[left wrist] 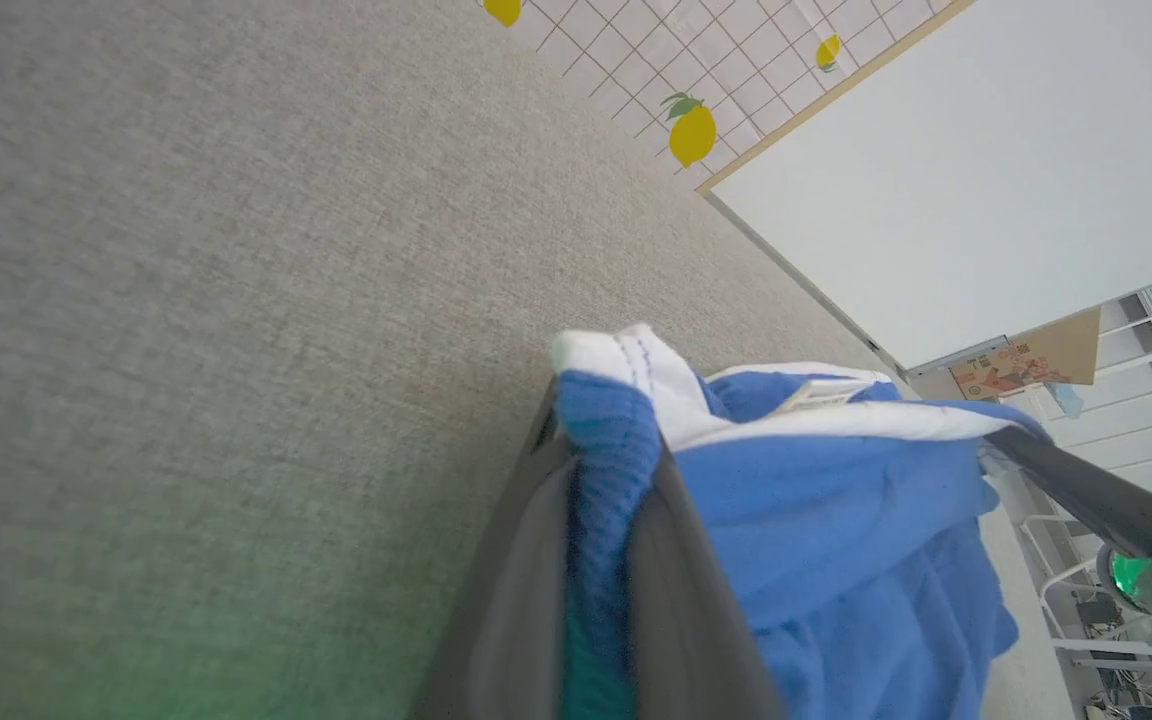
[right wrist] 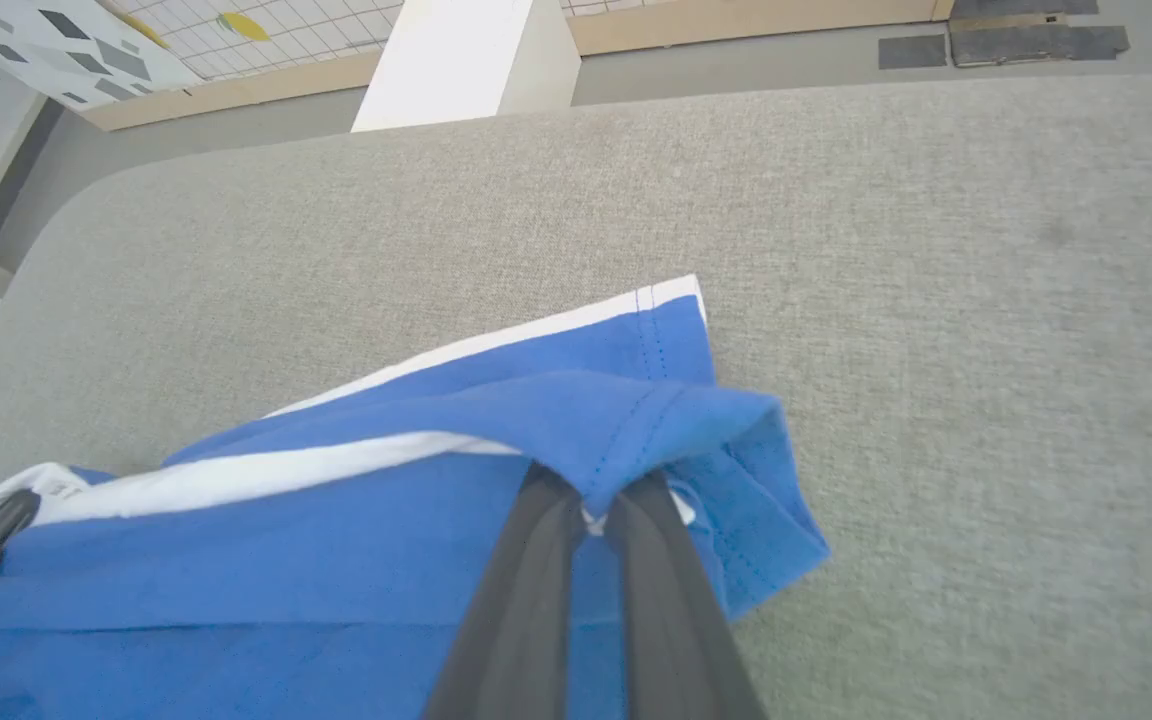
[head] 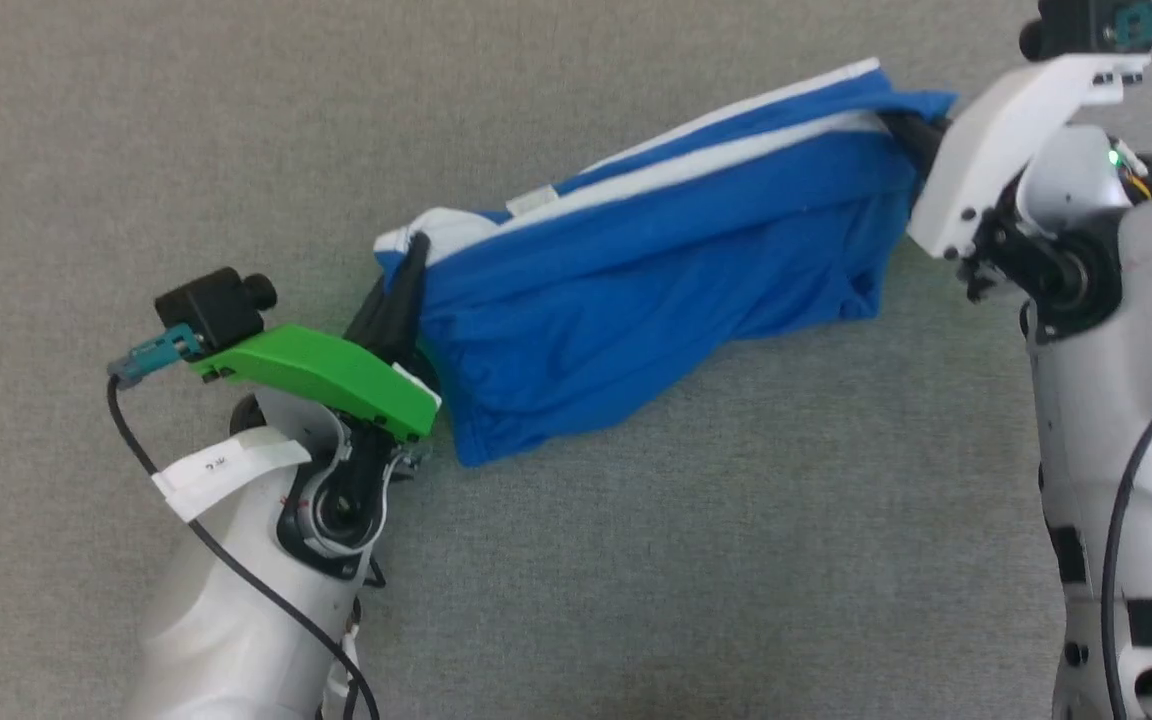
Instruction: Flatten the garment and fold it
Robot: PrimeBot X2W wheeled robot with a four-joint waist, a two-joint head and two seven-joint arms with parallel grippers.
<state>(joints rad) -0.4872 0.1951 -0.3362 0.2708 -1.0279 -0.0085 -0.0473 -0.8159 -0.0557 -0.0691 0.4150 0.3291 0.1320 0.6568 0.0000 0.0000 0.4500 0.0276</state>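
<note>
The garment (head: 636,300) is bright blue with white stripes; the surface (head: 686,580) is flecked pale grey.

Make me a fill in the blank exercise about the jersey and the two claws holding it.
1. The jersey is mostly ____ with white stripes.
2. The left claw and the right claw hold it stretched over a ____ fabric surface.
3. Its small tag is ____ in colour.
4. The cover behind the left claw is bright ____.

Missing words: blue; grey; white; green.
</note>
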